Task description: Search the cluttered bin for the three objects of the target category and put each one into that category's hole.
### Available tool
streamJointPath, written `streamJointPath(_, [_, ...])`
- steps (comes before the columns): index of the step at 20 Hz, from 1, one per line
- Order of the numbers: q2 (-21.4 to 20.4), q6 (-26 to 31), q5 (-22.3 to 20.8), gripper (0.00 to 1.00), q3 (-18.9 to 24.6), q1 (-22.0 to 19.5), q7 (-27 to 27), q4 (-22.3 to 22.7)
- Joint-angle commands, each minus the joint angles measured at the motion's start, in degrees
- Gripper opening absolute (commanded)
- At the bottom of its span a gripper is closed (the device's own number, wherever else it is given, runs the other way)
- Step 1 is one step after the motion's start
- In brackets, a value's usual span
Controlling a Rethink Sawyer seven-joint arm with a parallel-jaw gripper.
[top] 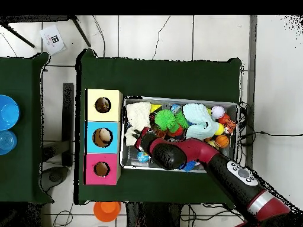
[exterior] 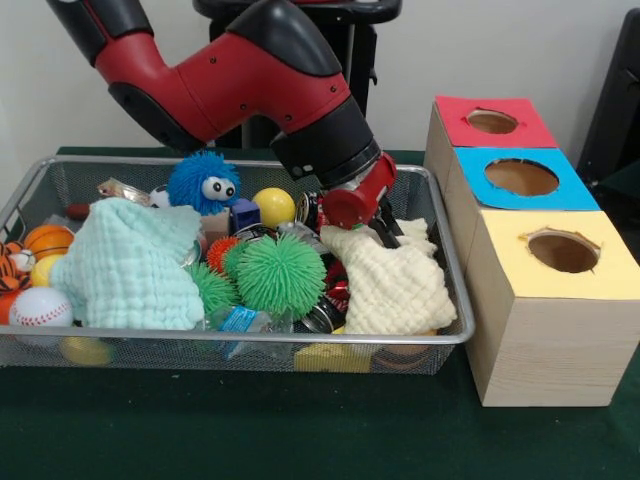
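The silver wire mesh bin (exterior: 250, 338) lies on the green table, full of clutter; it also shows in the overhead view (top: 180, 99). The blue-topped hole (exterior: 521, 177) is in the middle wooden box right of the bin, and shows in the overhead view (top: 102, 137). My gripper (exterior: 385, 232) reaches down into the bin's right part, at the back edge of a cream cloth (exterior: 395, 280) and beside dark cans. Its tips are buried in the clutter. In the overhead view the gripper (top: 140, 139) is at the bin end nearest the boxes.
The red-topped hole (exterior: 492, 121) and the yellow-topped hole (exterior: 563, 251) flank the blue one. The bin holds a mint cloth (exterior: 135, 265), a green spiky ball (exterior: 280, 272), a blue fuzzy toy (exterior: 203, 182), a yellow ball (exterior: 274, 205), a baseball (exterior: 40, 307) and a basketball (exterior: 48, 240).
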Motion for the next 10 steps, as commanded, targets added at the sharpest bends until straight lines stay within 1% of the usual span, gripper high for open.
streamJointPath(1, [-16.35,6.77,5.48,0.00,0.93,-1.77,9.10,6.38])
streamJointPath(2, [-20.43,8.44,7.87,0.00,2.17,-2.14,9.89,8.90])
streamJointPath(3, [-22.08,9.08,9.33,0.00,3.12,-2.64,9.98,10.16])
streamJointPath(5, [-26.31,9.46,11.40,0.00,3.55,-2.48,10.51,12.12])
streamJointPath(6, [-28.18,10.54,12.05,0.00,3.32,-2.10,9.83,12.45])
streamJointPath(9, [-29.27,13.35,14.77,0.00,5.31,-4.05,6.27,12.99])
streamJointPath(10, [-29.66,15.18,15.71,0.00,5.91,-4.76,4.46,12.76])
